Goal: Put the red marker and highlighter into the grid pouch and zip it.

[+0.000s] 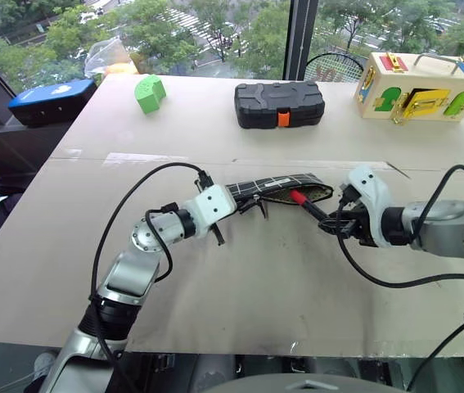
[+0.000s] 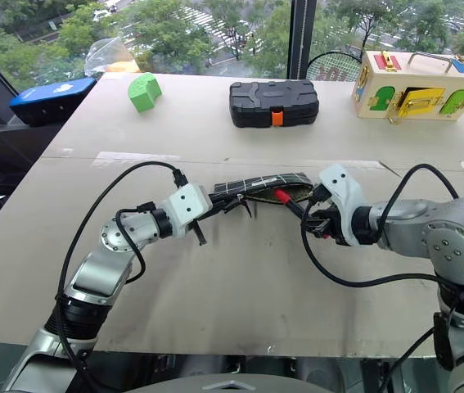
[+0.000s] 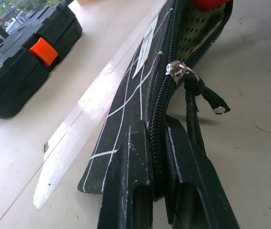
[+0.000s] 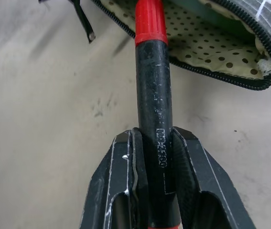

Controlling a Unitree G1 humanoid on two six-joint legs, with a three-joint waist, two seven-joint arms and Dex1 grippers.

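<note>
Marker (image 4: 153,95) going into the pouch (image 1: 277,187): the right gripper (image 1: 327,223) is pinching the black barrel of the marker between its two fingers (image 4: 125,167) and is aiming the red cap at the pouch's open mouth, where the cap is lying over the dotted lining at the lip. The left gripper (image 1: 230,214) is pressing together on the closed end of the pouch, fingers (image 3: 183,181) clamped either side of the zipper track, and is holding the fabric on edge above the table (image 1: 240,295) so the mouth is gaping toward the other arm. The zipper pull (image 3: 178,71) is sitting partway along the track, its cord dangling, with the run beyond it unzipped. A green edge is showing inside the pouch in the right wrist view, possibly the highlighter, though that cannot be told for certain. Judging by this, the step in hand is the marker's insertion, with zipping not yet begun. The next move is calling for a push along the marker's own axis, deep enough that the whole barrel is clearing the zipper teeth before the right fingers are letting go, while the left gripper is keeping the mouth steady. A black case (image 1: 279,104), a green block (image 1: 149,92) and a wooden latch box (image 1: 421,87) are standing well apart at the table's far side.
</note>
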